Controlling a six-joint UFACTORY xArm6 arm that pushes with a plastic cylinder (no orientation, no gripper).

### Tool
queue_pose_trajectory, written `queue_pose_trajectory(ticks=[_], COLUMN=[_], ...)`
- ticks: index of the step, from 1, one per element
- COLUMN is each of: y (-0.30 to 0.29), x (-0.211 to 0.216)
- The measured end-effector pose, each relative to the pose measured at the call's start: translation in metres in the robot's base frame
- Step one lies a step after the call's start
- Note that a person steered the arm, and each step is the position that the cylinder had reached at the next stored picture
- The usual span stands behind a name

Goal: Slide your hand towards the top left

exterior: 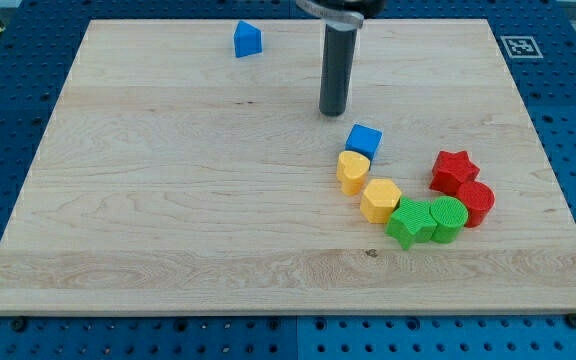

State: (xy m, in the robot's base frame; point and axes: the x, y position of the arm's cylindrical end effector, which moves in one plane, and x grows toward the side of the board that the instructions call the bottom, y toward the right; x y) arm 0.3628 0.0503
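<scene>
My tip [333,111], the bare lower end of the straight dark rod, rests on the pale wooden board [168,200] a little above and to the left of the blue cube [364,140], near it but not touching; it has no jaws and holds nothing. Below the blue cube a curved cluster runs toward the view's right: a yellow rounded block [352,171], a yellow hexagonal block [379,199], a green star-shaped block [408,221], a green cylinder [447,218], a red cylinder [475,202] and a red star-shaped block [454,170], each close against its neighbour. A blue house-shaped block [247,39] sits alone near the view's top edge, well apart from my tip. I judge the slide toward the top left barely begun; the next move calls for a diagonal travel across bare wood, passing below the blue house-shaped block.
</scene>
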Motion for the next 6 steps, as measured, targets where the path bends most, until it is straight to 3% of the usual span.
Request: queue_pose_trajectory(ticks=[2,5,6], y=[-0.097,-0.112,-0.155], x=[-0.003,-0.003,-0.009])
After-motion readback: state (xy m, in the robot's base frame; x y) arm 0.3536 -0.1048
